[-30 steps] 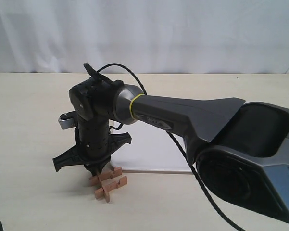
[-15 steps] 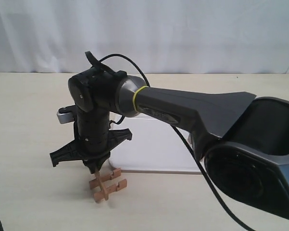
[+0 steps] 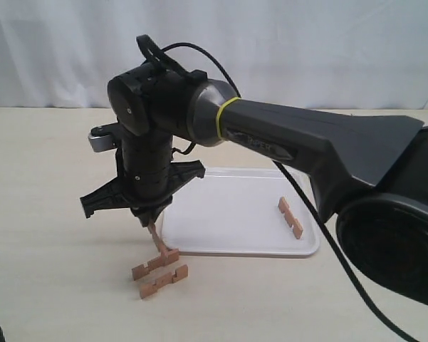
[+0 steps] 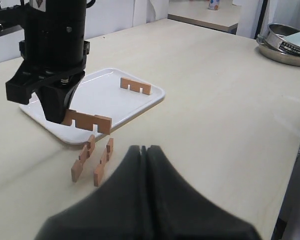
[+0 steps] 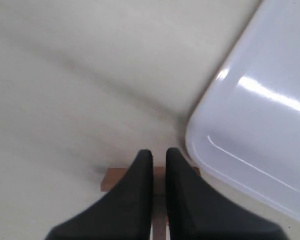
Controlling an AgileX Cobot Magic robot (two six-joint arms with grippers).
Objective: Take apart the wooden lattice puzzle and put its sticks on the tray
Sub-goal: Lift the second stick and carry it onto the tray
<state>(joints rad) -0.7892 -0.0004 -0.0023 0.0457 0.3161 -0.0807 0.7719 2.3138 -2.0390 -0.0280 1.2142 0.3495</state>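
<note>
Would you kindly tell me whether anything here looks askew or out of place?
The stick in the right gripper hangs tilted, pinched by one end. Two sticks lie on the table beside the tray; nothing looks damaged.

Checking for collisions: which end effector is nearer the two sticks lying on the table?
Right. The right end effector hangs just above the two sticks, gripping a third stick; the left end effector sits shut, farther away.
</note>
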